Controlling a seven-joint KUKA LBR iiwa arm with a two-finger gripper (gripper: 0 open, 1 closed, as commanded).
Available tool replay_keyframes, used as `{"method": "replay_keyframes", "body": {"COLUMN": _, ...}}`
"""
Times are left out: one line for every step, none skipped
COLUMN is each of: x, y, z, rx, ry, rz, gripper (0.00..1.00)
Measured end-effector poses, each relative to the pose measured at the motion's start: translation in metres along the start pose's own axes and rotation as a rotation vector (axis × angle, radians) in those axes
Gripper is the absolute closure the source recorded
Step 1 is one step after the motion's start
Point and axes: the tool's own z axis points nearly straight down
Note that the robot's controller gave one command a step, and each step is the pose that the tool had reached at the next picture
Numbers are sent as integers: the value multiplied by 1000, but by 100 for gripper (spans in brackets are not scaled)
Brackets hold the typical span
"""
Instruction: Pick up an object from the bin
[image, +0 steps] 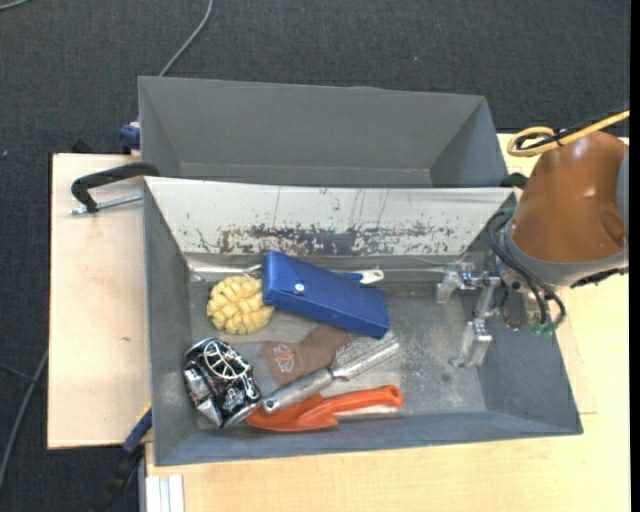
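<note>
My gripper (463, 318) hangs over the bare right side of the bin floor, open, with nothing between its two metal fingers. The nearest loose thing is a silver-handled tool (335, 372), lying slanted to the gripper's left. A flat blue box (325, 295) lies tilted near the back wall, also left of the gripper. An orange-handled tool (330, 408) rests along the front wall. None of these touches the gripper.
A yellow knobbly lump (240, 305) sits left of the blue box. A brown flat piece (300, 357) lies under the silver tool, and a black-and-white crumpled pack (220, 382) fills the front left corner. The arm enters over the bin's right rim.
</note>
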Motion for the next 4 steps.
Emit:
{"method": "replay_keyframes", "body": {"x": -2, "y": 0, "z": -4, "rx": 1, "ry": -9, "rz": -1, "gripper": 0}}
{"method": "replay_keyframes", "body": {"x": -5, "y": 10, "z": 12, "rx": 3, "ry": -13, "rz": -77, "gripper": 0}}
{"method": "replay_keyframes", "body": {"x": -5, "y": 27, "z": 50, "rx": -1, "ry": -3, "rz": -214, "gripper": 0}}
{"method": "replay_keyframes", "body": {"x": -14, "y": 44, "z": 57, "rx": 1, "ry": -9, "rz": 17, "gripper": 0}}
